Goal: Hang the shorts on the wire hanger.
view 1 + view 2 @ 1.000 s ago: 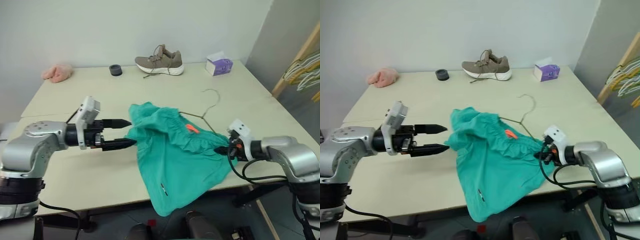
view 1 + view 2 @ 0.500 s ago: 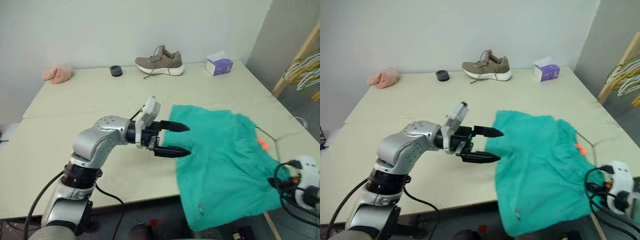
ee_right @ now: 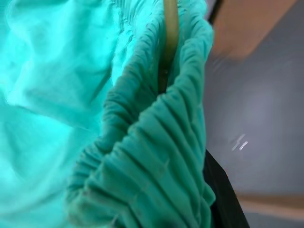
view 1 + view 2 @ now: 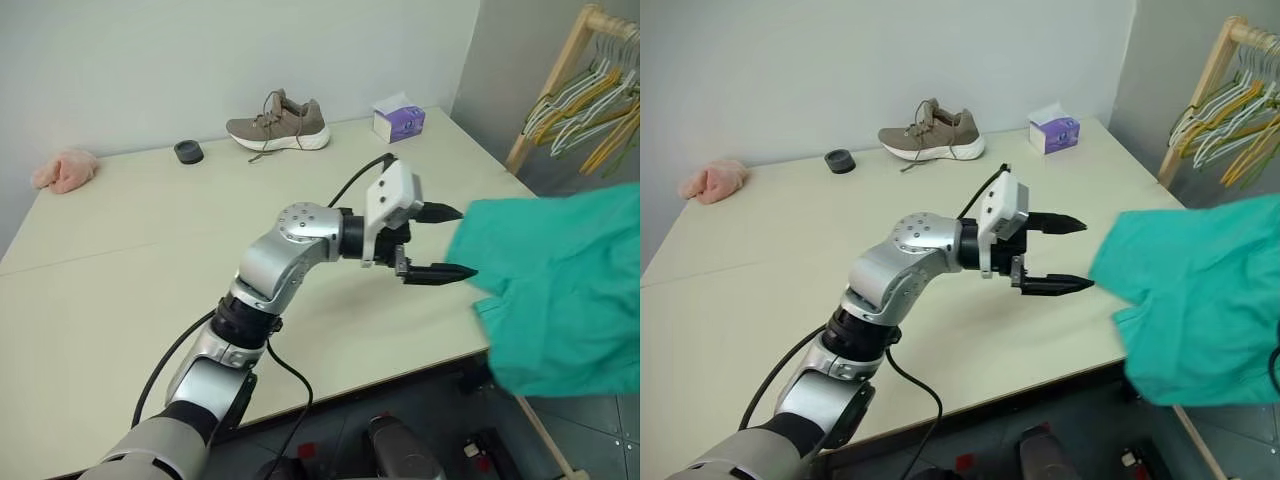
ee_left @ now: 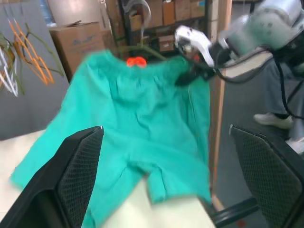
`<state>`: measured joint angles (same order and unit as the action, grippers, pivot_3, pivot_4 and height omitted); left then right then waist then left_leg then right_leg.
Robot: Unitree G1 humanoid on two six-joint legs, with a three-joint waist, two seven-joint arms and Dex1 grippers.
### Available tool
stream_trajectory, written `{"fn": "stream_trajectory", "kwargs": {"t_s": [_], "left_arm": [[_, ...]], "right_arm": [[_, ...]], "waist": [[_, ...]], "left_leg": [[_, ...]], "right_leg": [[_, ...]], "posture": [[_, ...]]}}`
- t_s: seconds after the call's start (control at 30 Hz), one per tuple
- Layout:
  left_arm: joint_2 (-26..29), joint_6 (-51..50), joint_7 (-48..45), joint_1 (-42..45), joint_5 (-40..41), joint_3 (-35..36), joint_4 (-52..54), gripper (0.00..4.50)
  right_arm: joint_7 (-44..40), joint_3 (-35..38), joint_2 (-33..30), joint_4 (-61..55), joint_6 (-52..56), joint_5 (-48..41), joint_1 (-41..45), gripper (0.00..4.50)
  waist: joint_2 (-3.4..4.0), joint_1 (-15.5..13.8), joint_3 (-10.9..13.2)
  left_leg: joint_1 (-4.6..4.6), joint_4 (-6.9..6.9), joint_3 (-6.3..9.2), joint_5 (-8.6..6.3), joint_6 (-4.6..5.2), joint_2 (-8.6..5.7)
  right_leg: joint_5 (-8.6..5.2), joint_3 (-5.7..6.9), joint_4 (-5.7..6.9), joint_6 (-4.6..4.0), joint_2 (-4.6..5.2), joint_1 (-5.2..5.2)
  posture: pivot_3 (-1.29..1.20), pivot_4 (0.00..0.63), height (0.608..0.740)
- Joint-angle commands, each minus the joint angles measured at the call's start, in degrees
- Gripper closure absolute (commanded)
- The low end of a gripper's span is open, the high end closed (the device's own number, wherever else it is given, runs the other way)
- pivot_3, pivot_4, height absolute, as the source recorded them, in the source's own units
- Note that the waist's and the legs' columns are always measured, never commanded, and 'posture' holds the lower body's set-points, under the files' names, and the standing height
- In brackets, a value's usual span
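Shorts (image 4: 565, 285) on hanger (image 3: 170, 33), right jaws clamped on both, left gripper (image 4: 447, 242) wide; next: rack them.

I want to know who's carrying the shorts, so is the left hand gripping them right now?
No: the left hand has its fingers spread apart, short of the shorts, with a gap between its fingertips and the fabric.

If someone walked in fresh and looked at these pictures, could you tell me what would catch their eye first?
The teal shorts stand out most, hanging in the air past the right edge of the cream table, with the wire hanger threaded inside the gathered waistband. Next comes the left gripper, reaching level across the table toward them, its black fingers spread wide and empty. A tan sneaker sits at the far edge.
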<state>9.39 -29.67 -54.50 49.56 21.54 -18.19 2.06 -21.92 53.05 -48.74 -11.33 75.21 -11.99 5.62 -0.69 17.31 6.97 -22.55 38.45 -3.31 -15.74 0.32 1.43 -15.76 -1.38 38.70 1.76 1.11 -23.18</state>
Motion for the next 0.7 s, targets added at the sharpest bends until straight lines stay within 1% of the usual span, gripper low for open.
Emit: {"fn": "stream_trajectory", "kwargs": {"t_s": [0.03,0.2,0.4,0.7], "left_arm": [[-1.2,2.3,1.7,2.1,-2.0,-0.1,-1.1,0.01],[-3.5,3.9,2.3,4.0,-3.2,0.1,-2.7,0.01],[-4.4,5.4,2.8,5.3,-4.4,0.3,-3.6,0.01],[-6.2,8.3,3.2,8.5,-5.7,0.8,-6.5,0.01]], "right_arm": [[2.3,0.3,-5.0,6.2,-5.4,1.4,5.0,4.5],[5.6,-3.4,-12.0,22.8,-14.8,2.7,14.8,4.5],[6.8,-9.4,-19.1,40.7,-24.5,3.4,23.8,4.5],[7.0,-19.3,-25.2,64.3,-33.1,4.7,35.9,4.5]], "waist": [[0.0,0.3,0.3],[-0.05,0.8,0.9],[0.06,1.4,1.3],[0.02,2.0,2.1]], "left_leg": [[0.05,-0.05,-0.01,0.0,0.0,0.0],[0.56,-0.49,-0.49,0.01,0.0,-0.1],[0.74,-0.54,-0.95,0.0,-0.01,-0.1],[0.87,-0.58,-1.37,0.0,-0.06,-0.07]], "right_leg": [[0.0,-0.01,-0.01,0.0,-0.01,0.0],[-0.01,-0.57,-0.04,0.01,-0.01,0.05],[-0.05,-0.99,-0.06,0.13,0.04,0.05],[-0.05,-1.28,-0.08,0.26,0.09,0.04]], "posture": [[-0.39,0.16,0.74],[-0.38,0.164,0.74],[-0.37,0.166,0.74],[-0.37,0.167,0.74]]}}
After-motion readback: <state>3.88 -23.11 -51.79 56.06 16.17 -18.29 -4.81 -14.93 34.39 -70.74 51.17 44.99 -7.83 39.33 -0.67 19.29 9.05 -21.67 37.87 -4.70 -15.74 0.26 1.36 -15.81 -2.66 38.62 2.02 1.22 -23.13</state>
